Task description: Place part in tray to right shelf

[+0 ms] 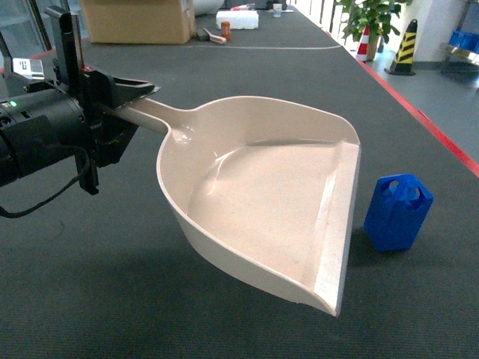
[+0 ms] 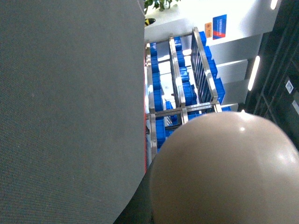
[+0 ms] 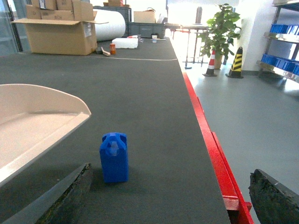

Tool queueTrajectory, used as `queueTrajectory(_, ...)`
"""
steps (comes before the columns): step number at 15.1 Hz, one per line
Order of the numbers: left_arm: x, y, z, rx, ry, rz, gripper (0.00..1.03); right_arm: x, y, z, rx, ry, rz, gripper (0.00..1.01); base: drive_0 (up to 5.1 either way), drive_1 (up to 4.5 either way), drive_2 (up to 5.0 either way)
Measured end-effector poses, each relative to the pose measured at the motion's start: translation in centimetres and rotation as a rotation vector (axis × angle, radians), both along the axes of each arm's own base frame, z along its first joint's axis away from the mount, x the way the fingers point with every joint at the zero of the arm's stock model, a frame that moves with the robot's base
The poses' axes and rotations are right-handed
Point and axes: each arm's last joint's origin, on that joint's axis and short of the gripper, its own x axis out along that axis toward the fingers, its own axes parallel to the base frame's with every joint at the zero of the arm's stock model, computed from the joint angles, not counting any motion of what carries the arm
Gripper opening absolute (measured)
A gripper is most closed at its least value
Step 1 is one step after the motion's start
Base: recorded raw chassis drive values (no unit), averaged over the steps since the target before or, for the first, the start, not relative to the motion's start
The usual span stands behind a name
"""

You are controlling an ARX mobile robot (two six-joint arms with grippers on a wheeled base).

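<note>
Tray point(image 1: 262, 202) held off the bench by left tool point(image 1: 112, 105), clamped on its handle; part point(image 1: 398, 212) upright just beside tray lip near bench's right edge; right tool point(image 3: 168, 196), jaws apart, should close squarely on its sides

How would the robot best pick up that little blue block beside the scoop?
Probably by the blue block's flat side faces, the right gripper coming from above. It stands upright on the mat, clear of the scoop's front lip, and the gripper is open wide.
</note>
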Motion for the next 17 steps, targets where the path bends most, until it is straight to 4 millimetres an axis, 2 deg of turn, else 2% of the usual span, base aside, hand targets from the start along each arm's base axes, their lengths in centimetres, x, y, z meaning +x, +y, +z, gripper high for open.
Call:
queueTrajectory(4, 0.3, 0.6, -1.9, -0.01, 0.069, 0.024, 0.17, 0.0, 0.0, 0.0, 0.0, 0.0, 0.0, 0.98, 0.0, 0.0, 0.0)
queueTrajectory(5, 0.3, 0.6, -1.8, -0.011, 0.063, 0.021, 0.17, 0.0, 0.0, -0.2, 0.001, 0.033, -0.016, 0.98, 0.0, 0.0, 0.0)
queueTrajectory(6, 0.3, 0.6, -1.8, -0.011, 0.061, 0.021, 0.17, 0.4, 0.2, -0.1, -0.014, 0.218, -0.134, 0.98, 0.0, 0.0, 0.0)
queueTrajectory(7, 0.3, 0.5, -1.8, -0.011, 0.063, 0.018, 0.17, 2.3, -0.3, 1.2, -0.006, 0.295, -0.203, 0.98, 0.0, 0.0, 0.0)
queueTrajectory(8, 0.3, 0.5, -1.8, -0.009, 0.063, 0.018, 0.17, 4.5, -0.8, 2.6, 0.024, 0.304, -0.19, 0.98, 0.0, 0.0, 0.0)
queueTrajectory(9, 0.3, 0.5, -1.8, -0.01, 0.063, 0.017, 0.16, 7.6, -0.9, 3.5, 0.037, 0.344, -0.12, 0.98, 0.0, 0.0, 0.0)
queueTrajectory(11, 0.3, 0.5, -1.8, -0.01, 0.064, 0.018, 0.16, 13.4, 0.1, 3.1, 0.047, 0.512, 0.022, 0.98, 0.0, 0.0, 0.0)
queueTrajectory(13, 0.3, 0.5, -1.8, -0.01, 0.063, 0.018, 0.16, 18.2, 2.6, 3.0, -0.002, 0.593, 0.129, 0.98, 0.0, 0.0, 0.0)
queueTrajectory(15, 0.3, 0.5, -1.8, -0.01, 0.063, 0.018, 0.16, 21.6, 4.3, 2.5, -0.033, 0.664, 0.143, 0.98, 0.0, 0.0, 0.0)
queueTrajectory(17, 0.3, 0.5, -1.8, -0.01, 0.063, 0.018, 0.16, 24.0, 5.2, 1.2, -0.045, 0.724, 0.14, 0.98, 0.0, 0.0, 0.0)
